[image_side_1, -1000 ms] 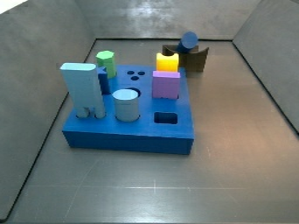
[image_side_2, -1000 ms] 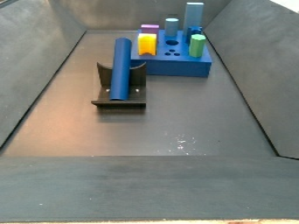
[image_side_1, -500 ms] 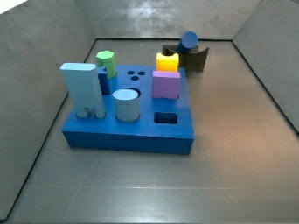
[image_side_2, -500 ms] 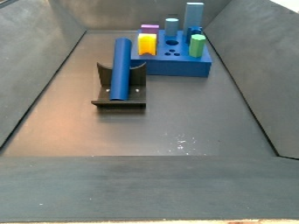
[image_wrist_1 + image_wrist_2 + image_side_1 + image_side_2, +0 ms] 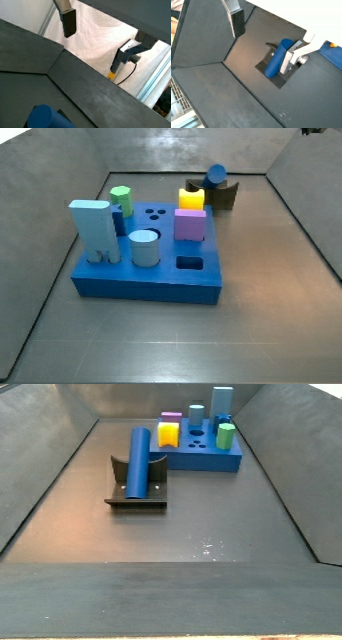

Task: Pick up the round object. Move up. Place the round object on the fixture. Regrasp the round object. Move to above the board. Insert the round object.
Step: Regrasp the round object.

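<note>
Gripper [image 5: 271, 37] | wide open, empty, high above | peg [image 5: 276, 58] lies below in fixture [image 5: 290, 80] (untouched) | risk: off-centre regrasp could roll or tilt peg.

- Pale blue rectangular peg [image 5: 94, 228]: upright, left of centre in a side view.
- Green cylinder [image 5: 122, 198]: upright, behind it.
- Short pale blue cylinder [image 5: 144, 248]: centre.
- Purple block [image 5: 191, 225]: right of it.
- Yellow block [image 5: 193, 198]: above the purple block.
- Grey floor [image 5: 267, 308]: lower frame.
</note>
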Available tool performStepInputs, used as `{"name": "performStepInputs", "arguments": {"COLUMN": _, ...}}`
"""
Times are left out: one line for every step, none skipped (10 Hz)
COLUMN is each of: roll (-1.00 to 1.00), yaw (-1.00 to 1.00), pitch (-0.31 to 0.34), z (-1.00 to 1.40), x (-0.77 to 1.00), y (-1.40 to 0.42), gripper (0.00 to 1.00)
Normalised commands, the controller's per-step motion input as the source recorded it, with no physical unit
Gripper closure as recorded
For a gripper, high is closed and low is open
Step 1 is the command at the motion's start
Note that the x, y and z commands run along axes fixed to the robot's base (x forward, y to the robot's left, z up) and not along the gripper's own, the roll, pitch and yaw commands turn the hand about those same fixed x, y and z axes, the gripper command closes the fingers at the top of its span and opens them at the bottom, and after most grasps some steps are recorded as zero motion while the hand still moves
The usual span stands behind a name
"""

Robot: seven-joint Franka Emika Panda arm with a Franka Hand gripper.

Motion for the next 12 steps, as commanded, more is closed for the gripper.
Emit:
{"name": "performStepInputs", "arguments": {"roll": 0.15, "yaw": 0.17, "pitch": -0.017, "z": -1.00, "x": 0.03, "y": 0.05, "gripper": 0.00}}
{"name": "performStepInputs", "arguments": {"roll": 0.14, "yaw": 0.14, "pitch": -0.029, "z": -1.00, "x": 0.04, "y": 0.05, "gripper": 0.00}}
{"name": "performStepInputs", "arguments": {"roll": 0.13, "yaw": 0.12, "pitch": -0.066, "z": -1.00, "x": 0.05, "y": 0.04, "gripper": 0.00}}
{"name": "performStepInputs", "arguments": {"roll": 0.10, "yaw": 0.09, "pitch": -0.090, "z": -1.00, "x": 0.05, "y": 0.04, "gripper": 0.00}}
{"name": "performStepInputs", "arguments": {"roll": 0.08, "yaw": 0.07, "pitch": -0.101, "z": -1.00, "x": 0.06, "y": 0.04, "gripper": 0.00}}
{"name": "performStepInputs", "arguments": {"roll": 0.07, "yaw": 0.03, "pitch": -0.112, "z": -1.00, "x": 0.07, "y": 0.04, "gripper": 0.00}}
{"name": "performStepInputs", "arguments": {"roll": 0.06, "yaw": 0.01, "pitch": -0.111, "z": -1.00, "x": 0.07, "y": 0.03, "gripper": 0.00}}
{"name": "performStepInputs", "arguments": {"roll": 0.06, "yaw": 0.00, "pitch": -0.109, "z": -1.00, "x": 0.07, "y": 0.03, "gripper": 0.00}}
{"name": "performStepInputs", "arguments": {"roll": 0.06, "yaw": -0.02, "pitch": -0.096, "z": -1.00, "x": 0.08, "y": 0.03, "gripper": 0.00}}
{"name": "performStepInputs", "arguments": {"roll": 0.06, "yaw": -0.04, "pitch": -0.079, "z": -0.96, "x": 0.08, "y": 0.02, "gripper": 0.00}}
{"name": "performStepInputs", "arguments": {"roll": 0.06, "yaw": -0.05, "pitch": -0.055, "z": -0.73, "x": 0.07, "y": 0.02, "gripper": 0.00}}
{"name": "performStepInputs", "arguments": {"roll": 0.06, "yaw": -0.05, "pitch": -0.037, "z": -0.56, "x": 0.07, "y": 0.01, "gripper": 0.00}}
